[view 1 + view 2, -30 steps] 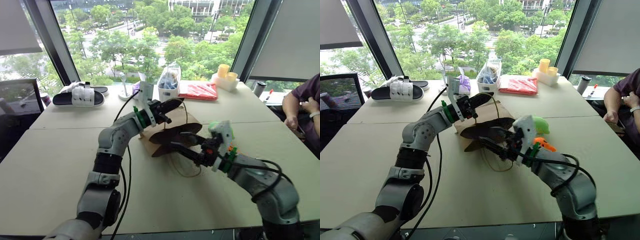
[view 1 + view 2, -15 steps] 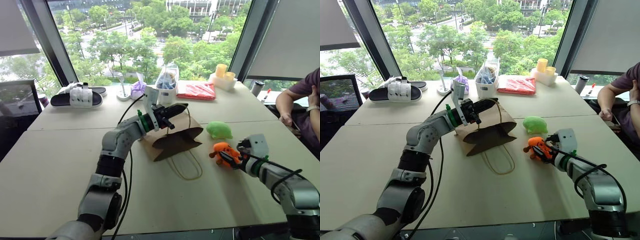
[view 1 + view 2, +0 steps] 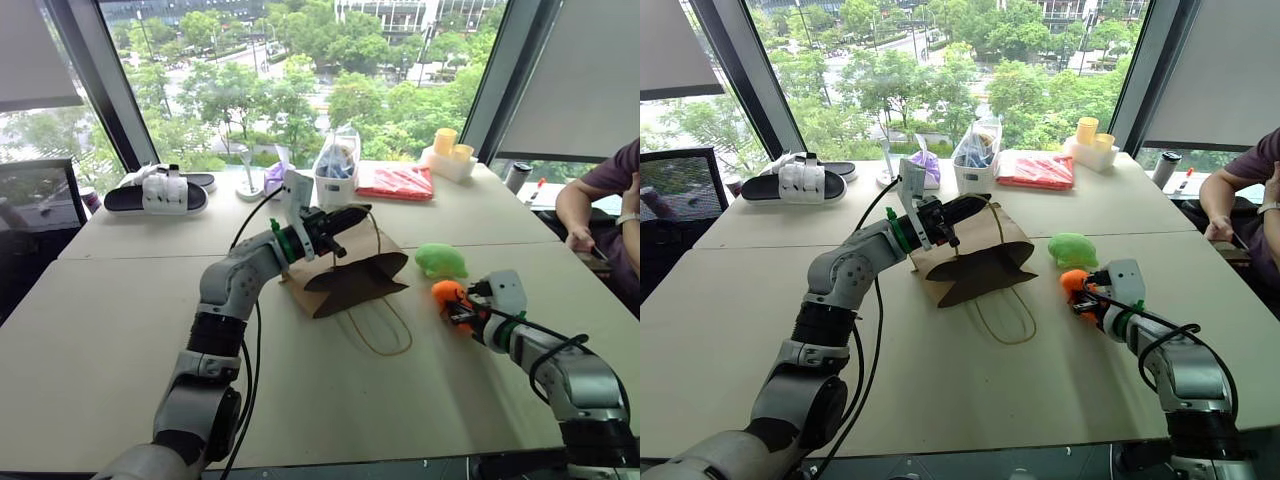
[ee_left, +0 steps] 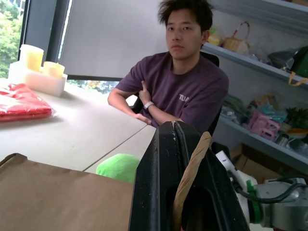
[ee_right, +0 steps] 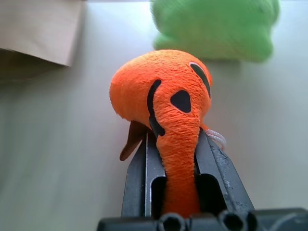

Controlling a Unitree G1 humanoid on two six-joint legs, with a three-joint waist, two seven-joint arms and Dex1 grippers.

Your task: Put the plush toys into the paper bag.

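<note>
Your right hand is clamped on the orange plush toy: in the right wrist view the two black fingers press its narrow lower part between them, and the rounded head with dark face marks bulges out above the fingertips. In the head views this toy is at the right side of the counter, to the right of the paper bag and a little apart from it.

The green plush toy lies on the counter just behind the orange one, close to it. It is free, no hand touches it.

Your left hand is raised over the top of the paper bag, and its fingers are pressed together on one twisted-cord handle; the left wrist view shows the tan cord squeezed between the black fingers. The bag's mouth faces you and gapes open, dark inside. The second handle lies as a loop on the counter in front of the bag.

Behind the bag, near the window, you have a clear plastic bag with blue contents, a red packet and a pair of black and white slippers. A person in a purple shirt sits at the right edge of the counter with arms folded.
</note>
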